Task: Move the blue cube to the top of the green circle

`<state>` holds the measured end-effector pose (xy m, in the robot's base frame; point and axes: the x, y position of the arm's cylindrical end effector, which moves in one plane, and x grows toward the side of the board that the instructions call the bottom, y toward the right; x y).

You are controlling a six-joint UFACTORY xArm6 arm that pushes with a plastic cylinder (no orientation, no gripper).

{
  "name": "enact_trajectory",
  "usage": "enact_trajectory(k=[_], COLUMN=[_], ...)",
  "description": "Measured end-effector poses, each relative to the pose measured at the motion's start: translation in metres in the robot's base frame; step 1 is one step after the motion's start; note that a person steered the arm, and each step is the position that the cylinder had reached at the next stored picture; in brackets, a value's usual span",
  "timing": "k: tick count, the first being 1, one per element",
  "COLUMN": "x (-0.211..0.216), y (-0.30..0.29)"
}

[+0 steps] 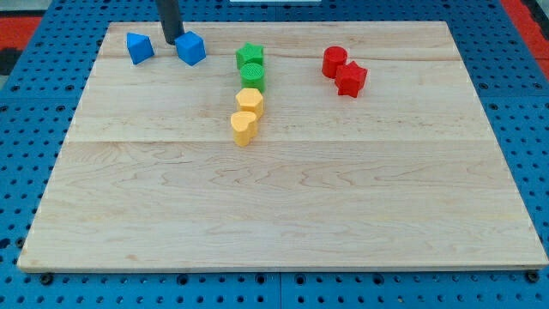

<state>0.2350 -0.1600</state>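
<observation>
The end effector is a straight dark rod with no jaws, so it neither clasps nor releases anything. My tip [172, 41] rests on the tabletop [283, 215] at the view's top, just to the view's left of the blue cube [191, 48]. The tip appears to touch the cube's left face or stand right against it; actual contact cannot be confirmed.

All positions below are given relative to the blue cube.

- A second blue block [140, 47], of angular shape not fully discernible, lies to the view's left, on the far side of the tip. The tip stands between the two blue blocks.
- The green star [250, 57] lies near, to the view's right, at about the same level.
- The green circle [252, 75] lies to the view's right and slightly toward the view's bottom, touching the green star from below.
- A yellow block [250, 102] with a faceted outline lies to the right and lower, just beneath the green circle.
- A second yellow block [244, 127], rounded at one end, lies lower again, touching the first. These four blocks form a column.
- A red cylinder [334, 62] lies well apart to the view's right.
- A red star [351, 79] touches that cylinder on its lower right side.
</observation>
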Motion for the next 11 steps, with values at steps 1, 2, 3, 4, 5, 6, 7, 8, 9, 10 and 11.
enact_trajectory(k=[1,2,3,4,5,6,7,8,9,10,11], x=[0.016,0.04,0.031,0.016,0.009,0.008,0.005,-0.003,-0.009,-0.013,-0.013], y=[-0.033,-0.013,0.017,0.039,0.027,0.057,0.083,0.065,0.081,0.089,0.07])
